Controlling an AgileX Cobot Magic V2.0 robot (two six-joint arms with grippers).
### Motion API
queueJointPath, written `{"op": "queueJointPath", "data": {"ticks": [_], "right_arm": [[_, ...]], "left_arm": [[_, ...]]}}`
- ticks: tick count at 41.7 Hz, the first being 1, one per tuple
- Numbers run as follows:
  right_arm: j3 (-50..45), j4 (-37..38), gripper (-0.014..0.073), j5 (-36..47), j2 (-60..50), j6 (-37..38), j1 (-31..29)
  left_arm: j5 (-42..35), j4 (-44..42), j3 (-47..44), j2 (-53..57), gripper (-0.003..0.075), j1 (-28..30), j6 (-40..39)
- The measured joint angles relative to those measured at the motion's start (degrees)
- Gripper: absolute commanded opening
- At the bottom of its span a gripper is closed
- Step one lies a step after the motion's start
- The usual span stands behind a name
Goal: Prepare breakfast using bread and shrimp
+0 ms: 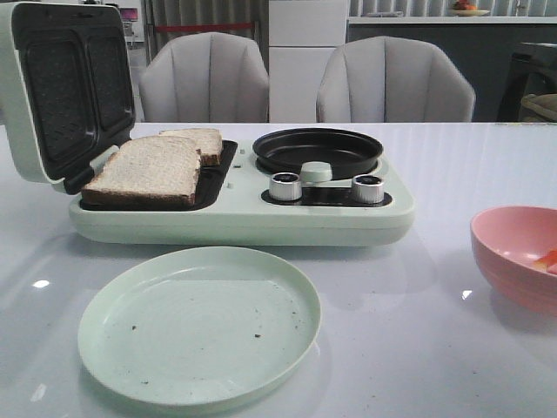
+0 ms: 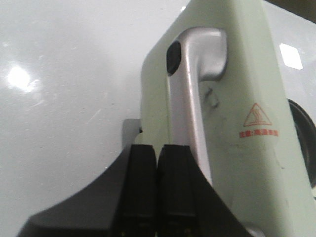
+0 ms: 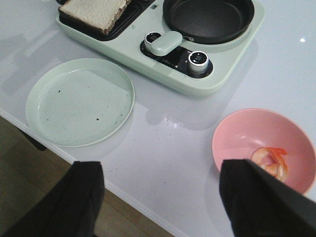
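Note:
Two slices of bread lie in the open sandwich tray of the pale green breakfast maker (image 1: pixel 235 222), one in front (image 1: pixel 148 170) and one behind (image 1: pixel 202 142); the front slice of bread (image 3: pixel 94 12) also shows in the right wrist view. Shrimp (image 3: pixel 270 160) lie in a pink bowl (image 3: pixel 256 133), seen at the right table edge as the bowl (image 1: pixel 513 244) with the shrimp (image 1: pixel 546 261). My left gripper (image 2: pixel 157 150) is shut, its tips against the back of the raised lid by the silver handle (image 2: pixel 197 74). My right gripper (image 3: pixel 160 165) hangs open above the table's front edge, beside the bowl.
The raised lid (image 1: pixel 61 87) stands at the far left. A round black pan (image 1: pixel 317 150) sits on the maker's right half, with two knobs (image 1: pixel 285 186) in front. A pale green plate (image 1: pixel 198 324) with crumbs lies near the front. Two chairs stand behind the table.

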State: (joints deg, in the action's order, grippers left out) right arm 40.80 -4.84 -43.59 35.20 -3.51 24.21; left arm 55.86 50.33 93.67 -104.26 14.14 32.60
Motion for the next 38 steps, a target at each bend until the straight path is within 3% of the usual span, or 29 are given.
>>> {"op": "queueJointPath", "data": {"ticks": [11,20,38], "right_arm": [[0.0,0.0,0.059,0.0,0.0,0.0,0.0],[0.0,0.0,0.059,0.0,0.0,0.0,0.0],[0.0,0.0,0.059,0.0,0.0,0.0,0.0]], "left_arm": [[5.4,0.1,0.1,0.1,0.0102,-5.6,3.3],[3.3,-3.4,-6.3,6.1,0.0102,-11.3,4.7],[-4.0,-11.0,-29.5,33.0,0.0104,-34.2,7.5]]}}
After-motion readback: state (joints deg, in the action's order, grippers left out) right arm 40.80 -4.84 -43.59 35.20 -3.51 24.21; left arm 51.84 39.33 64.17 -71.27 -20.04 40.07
